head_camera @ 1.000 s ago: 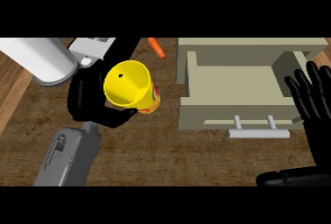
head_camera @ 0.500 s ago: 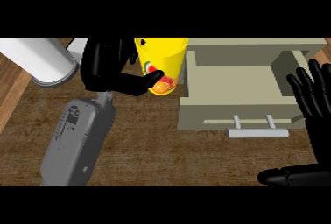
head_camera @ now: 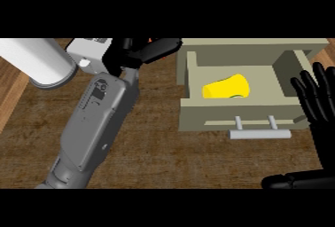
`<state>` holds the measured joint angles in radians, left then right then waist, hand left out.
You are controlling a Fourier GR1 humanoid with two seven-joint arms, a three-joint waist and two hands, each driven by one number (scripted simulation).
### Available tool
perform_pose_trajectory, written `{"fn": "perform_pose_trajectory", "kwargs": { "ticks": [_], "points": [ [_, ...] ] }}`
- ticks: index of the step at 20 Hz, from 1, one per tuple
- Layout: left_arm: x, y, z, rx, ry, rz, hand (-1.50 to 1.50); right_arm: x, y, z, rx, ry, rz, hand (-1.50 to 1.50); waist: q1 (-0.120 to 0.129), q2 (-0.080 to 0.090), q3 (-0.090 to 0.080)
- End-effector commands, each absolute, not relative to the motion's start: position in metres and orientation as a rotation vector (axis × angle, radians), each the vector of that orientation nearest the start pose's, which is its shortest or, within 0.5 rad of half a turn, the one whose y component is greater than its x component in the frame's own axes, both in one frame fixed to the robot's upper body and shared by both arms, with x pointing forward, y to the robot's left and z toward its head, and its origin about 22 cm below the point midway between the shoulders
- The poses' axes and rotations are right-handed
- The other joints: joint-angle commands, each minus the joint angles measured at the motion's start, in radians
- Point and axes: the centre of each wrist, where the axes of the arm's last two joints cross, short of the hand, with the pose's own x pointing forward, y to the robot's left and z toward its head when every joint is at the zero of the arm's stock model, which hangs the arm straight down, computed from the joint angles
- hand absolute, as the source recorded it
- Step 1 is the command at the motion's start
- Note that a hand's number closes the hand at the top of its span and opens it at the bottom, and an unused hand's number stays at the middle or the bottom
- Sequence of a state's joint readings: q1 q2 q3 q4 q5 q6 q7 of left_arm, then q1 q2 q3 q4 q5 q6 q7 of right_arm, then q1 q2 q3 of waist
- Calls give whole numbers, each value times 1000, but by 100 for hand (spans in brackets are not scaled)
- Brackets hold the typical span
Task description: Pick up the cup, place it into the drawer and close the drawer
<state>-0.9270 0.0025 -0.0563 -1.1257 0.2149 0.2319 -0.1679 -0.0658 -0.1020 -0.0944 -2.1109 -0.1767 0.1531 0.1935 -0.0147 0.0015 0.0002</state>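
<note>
The cup (head_camera: pixel 227 87) lies on its side inside the open drawer (head_camera: pixel 189 75), yellow against the pale floor of the box, its wider mouth toward the right wall and its base toward the left; it looks placed, so by my reading only the closing is left. The drawer stands pulled out toward the robot, its front panel carrying a bar handle (head_camera: pixel 259 134) that juts toward the lower edge, which is the natural part to push on. The left hand (head_camera: pixel 145 49) is at the top of the view, just left of the drawer's back corner and apart from the cup, holding nothing; its fingers look loosely bent, not clenched, though they bunch together dark on dark and I cannot separate them well. Its grey forearm (head_camera: pixel 91 124) runs diagonally down to the lower left and hides a strip of counter (head_camera: pixel 157 150). The right hand (head_camera: pixel 318 99) rests at the right edge beside the drawer, fingers straight and spread upward, partly cut off by the frame; a dark shape low at the right is probably its thumb. A white cylinder (head_camera: pixel 36 62) and a small white box (head_camera: pixel 88 48) sit at upper left, both cut by the top band, so what they are is unclear. A sliver of orange shows near the left hand, too small to name.
</note>
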Motion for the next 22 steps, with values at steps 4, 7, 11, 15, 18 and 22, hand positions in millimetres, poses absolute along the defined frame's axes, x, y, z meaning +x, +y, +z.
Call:
{"fn": "perform_pose_trajectory", "kwargs": {
  "ticks": [4, 7, 11, 15, 18, 22],
  "points": [
    [406, 45, 177, -243, -2028, -119, 150, 227, -247, 146, 122, -1977, 137, -150, -10, 2, 0],
    [419, 47, 181, -254, -2008, -92, 150, 232, -240, 147, 136, -1979, 139, -150, -7, 3, 0],
    [426, 34, 176, -218, -1987, -112, 150, 231, -250, 148, 133, -1993, 146, -150, -15, 4, 0],
    [431, 23, 172, -167, -1976, -124, 150, 228, -251, 136, 165, -1998, 148, -150, -36, 8, 1],
    [429, 19, 161, -174, -1929, -153, 150, 241, -249, 142, 143, -2004, 147, -150, -29, 8, 1],
    [428, 19, 142, -152, -1927, -198, 150, 226, -239, 150, 166, -2022, 172, -150, -51, 11, 0]
  ]
}}
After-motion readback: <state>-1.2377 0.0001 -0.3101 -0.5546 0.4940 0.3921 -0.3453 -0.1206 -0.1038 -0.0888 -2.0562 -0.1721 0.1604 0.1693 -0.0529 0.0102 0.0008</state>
